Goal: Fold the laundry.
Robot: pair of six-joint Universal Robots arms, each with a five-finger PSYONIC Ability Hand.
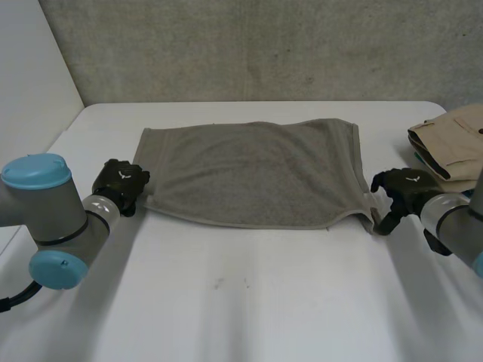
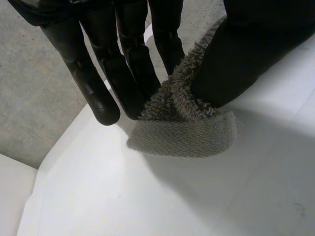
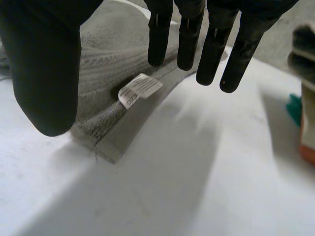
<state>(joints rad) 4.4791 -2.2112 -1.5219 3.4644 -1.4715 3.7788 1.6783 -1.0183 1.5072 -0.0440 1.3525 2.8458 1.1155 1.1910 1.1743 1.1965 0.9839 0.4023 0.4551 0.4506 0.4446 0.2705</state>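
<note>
Towel [image 1: 249, 173]: white label [image 3: 140, 89] near right hand [image 3: 44, 73], print unreadable.

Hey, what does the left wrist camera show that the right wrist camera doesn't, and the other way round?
Left wrist view: the left hand pinching a bunched corner of the grey towel between fingers and thumb. Right wrist view: the right hand open over another corner, a white label on the hem there, and folded clothes beside the hand. Both: the towel lying on the white table.
</note>
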